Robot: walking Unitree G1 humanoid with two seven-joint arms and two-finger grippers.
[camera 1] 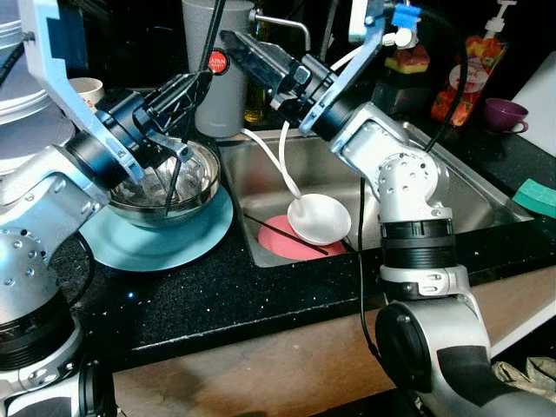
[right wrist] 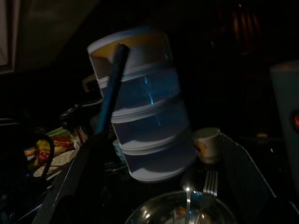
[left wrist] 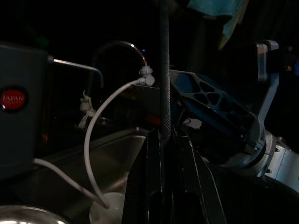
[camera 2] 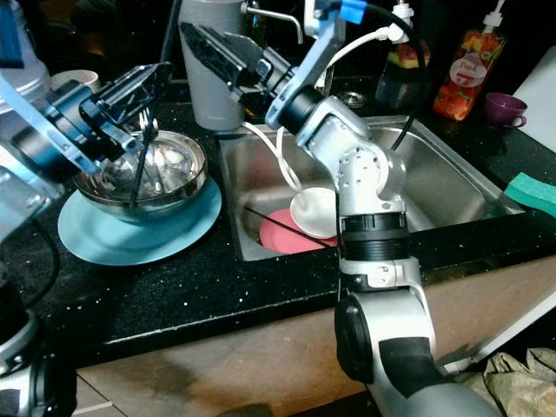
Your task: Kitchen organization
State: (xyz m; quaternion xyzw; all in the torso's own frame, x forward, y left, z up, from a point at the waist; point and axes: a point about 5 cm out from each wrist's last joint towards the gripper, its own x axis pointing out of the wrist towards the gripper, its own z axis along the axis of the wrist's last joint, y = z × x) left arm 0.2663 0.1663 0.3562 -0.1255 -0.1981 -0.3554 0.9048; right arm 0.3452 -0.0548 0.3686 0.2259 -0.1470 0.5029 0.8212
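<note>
Left gripper [camera 1: 178, 148], fingers closed on thin dark utensil [camera 1: 171, 187], over shiny steel bowl [camera 1: 201, 187] w/ fork [right wrist: 210, 183], on round blue plate [camera 1: 187, 239], left of sink [camera 1: 452, 187]. Right gripper [camera 2: 201, 45] hovers farther back, fingers look closed, empty.

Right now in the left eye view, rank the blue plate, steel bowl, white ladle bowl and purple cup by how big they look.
1. Blue plate
2. Steel bowl
3. White ladle bowl
4. Purple cup, though it sits farthest back, so its true size is unsure.

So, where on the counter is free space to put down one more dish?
The black counter in front of the blue plate and the sink is bare. The back edge is crowded: grey container, bottles, purple cup. A green sponge sits at right.
</note>
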